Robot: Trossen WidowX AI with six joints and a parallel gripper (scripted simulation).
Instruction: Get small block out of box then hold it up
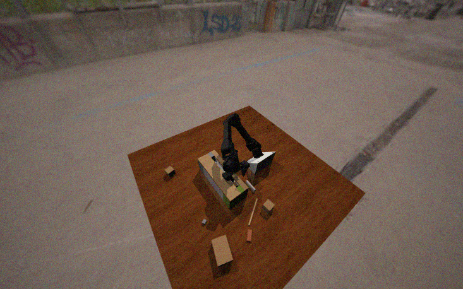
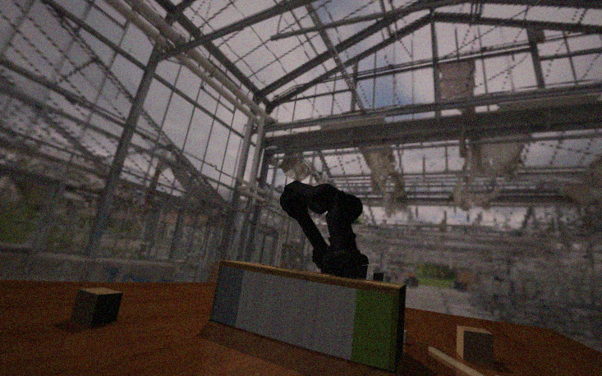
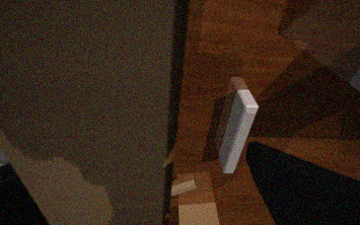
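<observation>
The gripper [image 1: 233,178] is being held open and empty over the box [image 1: 222,179], near the table's [image 1: 297,212] middle.

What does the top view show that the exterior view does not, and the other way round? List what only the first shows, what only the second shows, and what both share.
Only the top view: the whole wooden table, the arm's white base, the grey bar beside the box, the large flat tan block and the thin stick, seen whole.
Only the exterior view: the box's outer wall seen face-on, with its grey panel and green end.
Both: the box, the black arm reaching down behind it, and small cubes on either side.
</observation>
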